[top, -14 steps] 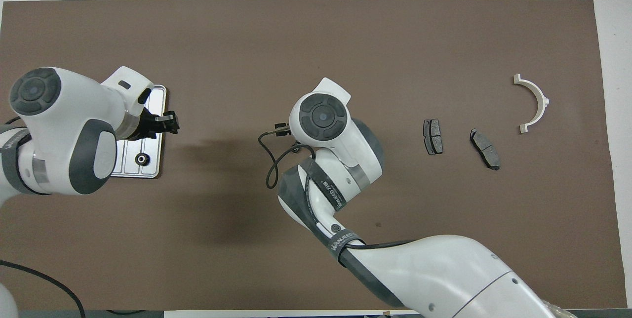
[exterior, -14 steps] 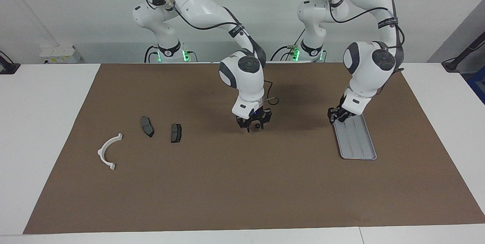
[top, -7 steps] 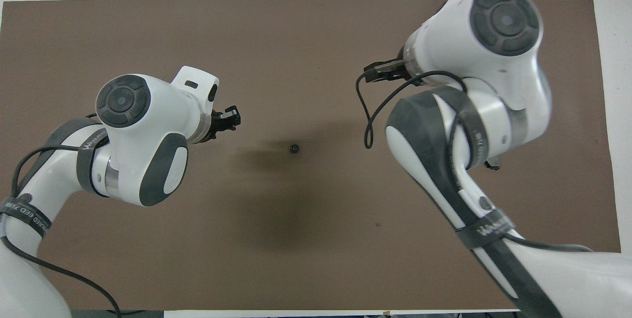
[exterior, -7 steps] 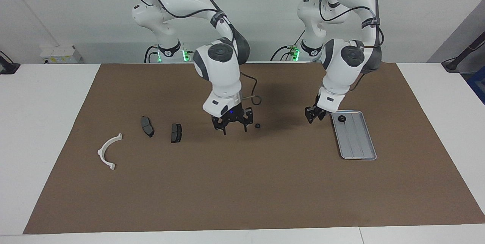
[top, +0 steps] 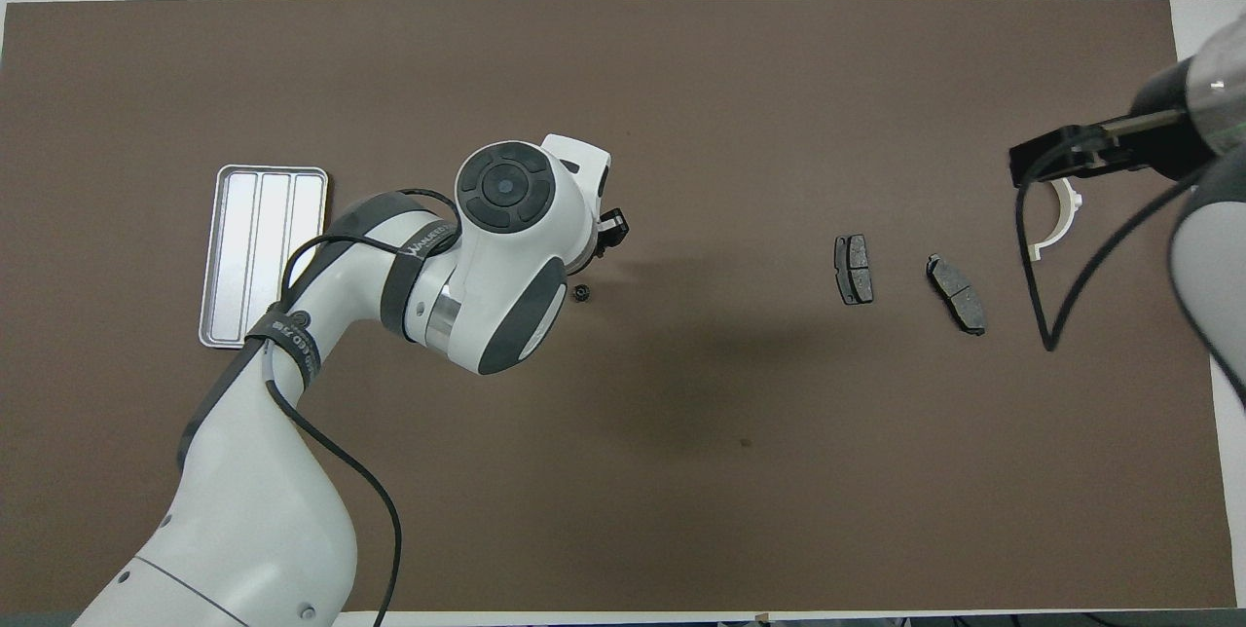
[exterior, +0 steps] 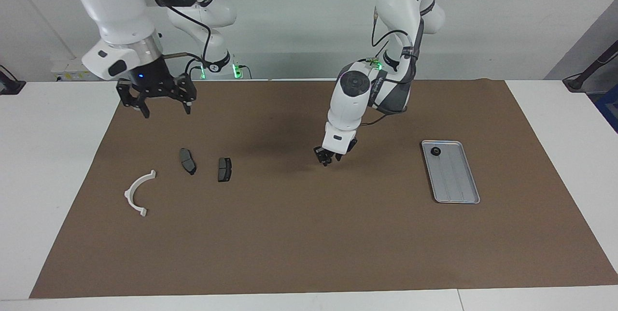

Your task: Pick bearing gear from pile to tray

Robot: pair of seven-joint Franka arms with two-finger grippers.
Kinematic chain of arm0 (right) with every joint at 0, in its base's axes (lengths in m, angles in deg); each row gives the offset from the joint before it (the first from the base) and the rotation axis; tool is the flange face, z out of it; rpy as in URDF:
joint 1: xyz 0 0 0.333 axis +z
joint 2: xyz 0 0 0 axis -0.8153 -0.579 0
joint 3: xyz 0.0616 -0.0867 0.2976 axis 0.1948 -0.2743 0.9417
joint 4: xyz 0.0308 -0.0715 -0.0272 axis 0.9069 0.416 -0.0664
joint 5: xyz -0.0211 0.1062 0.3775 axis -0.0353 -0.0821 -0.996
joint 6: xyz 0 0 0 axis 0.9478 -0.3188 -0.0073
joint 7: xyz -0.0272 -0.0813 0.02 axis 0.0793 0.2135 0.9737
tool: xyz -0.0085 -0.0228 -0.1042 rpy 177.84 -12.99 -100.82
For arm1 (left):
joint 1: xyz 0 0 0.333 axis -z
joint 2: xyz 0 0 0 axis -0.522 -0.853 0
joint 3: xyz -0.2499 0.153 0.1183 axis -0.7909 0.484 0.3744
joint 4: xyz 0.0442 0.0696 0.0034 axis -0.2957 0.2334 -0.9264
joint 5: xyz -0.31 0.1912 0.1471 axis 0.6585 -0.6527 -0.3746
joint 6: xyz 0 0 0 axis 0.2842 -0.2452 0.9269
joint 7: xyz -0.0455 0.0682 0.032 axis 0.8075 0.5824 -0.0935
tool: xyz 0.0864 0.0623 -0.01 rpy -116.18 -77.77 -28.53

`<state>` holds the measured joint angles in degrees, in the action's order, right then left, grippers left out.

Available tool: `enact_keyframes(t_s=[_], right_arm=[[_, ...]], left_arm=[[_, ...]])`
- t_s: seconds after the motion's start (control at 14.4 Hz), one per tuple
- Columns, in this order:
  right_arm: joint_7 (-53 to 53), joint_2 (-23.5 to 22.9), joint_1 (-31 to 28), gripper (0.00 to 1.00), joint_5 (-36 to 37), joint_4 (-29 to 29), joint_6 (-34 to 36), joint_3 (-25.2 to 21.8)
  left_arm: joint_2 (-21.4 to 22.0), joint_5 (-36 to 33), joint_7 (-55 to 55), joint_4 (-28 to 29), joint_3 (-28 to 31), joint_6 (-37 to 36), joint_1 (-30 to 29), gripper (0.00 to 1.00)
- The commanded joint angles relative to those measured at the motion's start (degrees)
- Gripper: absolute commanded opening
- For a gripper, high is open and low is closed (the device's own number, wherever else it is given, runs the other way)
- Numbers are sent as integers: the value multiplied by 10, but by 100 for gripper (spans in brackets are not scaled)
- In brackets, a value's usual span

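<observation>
**Figure. Collecting the second bearing gear for the tray.**

The tray (exterior: 458, 190) is lying on the brown mat (exterior: 309, 243) toward the left arm's end of the table. One bearing gear (exterior: 436, 151) is already sitting in the tray's corner nearest the robots. A second bearing gear (top: 581, 293), small, black and round, is lying on the mat well apart from the tray, near the middle of the table. It is showing in the overhead view only.

The left gripper (exterior: 330, 159) is hanging low over the mat just above this loose gear. In the facing view it is hiding the gear. Its grip is partly open, and the overhead view is showing the gear on the mat, apparently not yet held.

The right gripper (exterior: 157, 103) is moving fast, raised high, much farther from the tray. Its fingers (exterior: 145, 108) are spread wide and holding nothing.

The rest of the pile is lying farther from the tray again: two brake pads (exterior: 188, 161) (exterior: 224, 169), then the white bracket (exterior: 137, 195).

Judged step: grasping the loose gear. To do it well:
- centre the tips over the gear so that one is passing on each side;
- go down until they are nearly meeting the mat, because the part is low and could roll or skid if nudged;
- close evenly and lift straight up;
- release over bare tray floor, clear of the gear already there.
</observation>
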<state>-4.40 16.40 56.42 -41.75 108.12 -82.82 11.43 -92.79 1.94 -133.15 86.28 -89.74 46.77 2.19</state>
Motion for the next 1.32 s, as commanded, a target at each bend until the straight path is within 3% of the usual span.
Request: enact_keyframes(t_s=[0.0,0.28,0.42,0.63,0.97,1.25], right_arm=[[45,28,-88,100,3,26,29,25],[48,58,-94,100,-2,22,75,-20],[47,69,-95,100,-2,33,76,-20],[44,117,-100,100,-3,113,66,-18],[45,78,-102,100,-2,57,102,-7],[45,80,-102,100,-2,57,105,-7]], left_arm=[[-12,-22,-8,-3,13,-18,11,51],[-1,-23,-8,19,13,-26,11,51],[1,-22,-12,25,14,-24,12,51],[9,-22,-22,49,14,-15,18,51],[9,-22,-50,52,13,6,21,46],[10,-23,-51,60,14,19,22,40]])
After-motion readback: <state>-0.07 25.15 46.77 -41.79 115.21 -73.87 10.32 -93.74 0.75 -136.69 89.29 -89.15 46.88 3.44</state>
